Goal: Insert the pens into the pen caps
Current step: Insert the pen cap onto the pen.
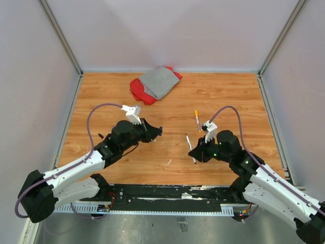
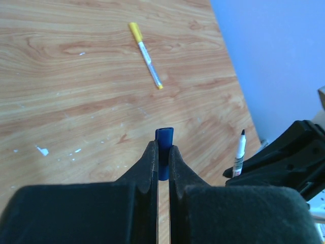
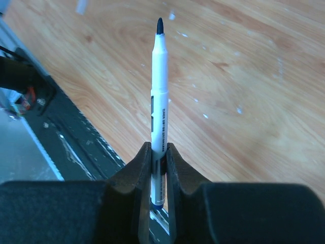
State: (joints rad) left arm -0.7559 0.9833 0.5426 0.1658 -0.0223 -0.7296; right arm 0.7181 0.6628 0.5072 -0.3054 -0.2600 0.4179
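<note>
left gripper [image 2: 161, 152] pinched a blue cap [image 2: 164, 136], right gripper [image 3: 158, 152] clamped a pen [image 3: 159, 86]; slight misalignment could have jammed the tip against the cap's rim.

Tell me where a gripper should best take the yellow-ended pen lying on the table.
Probably mid-barrel on the yellow-ended pen, coming straight down with fingers across its length. It lies flat on the table, apart from other things, with bare wood along both sides.
</note>
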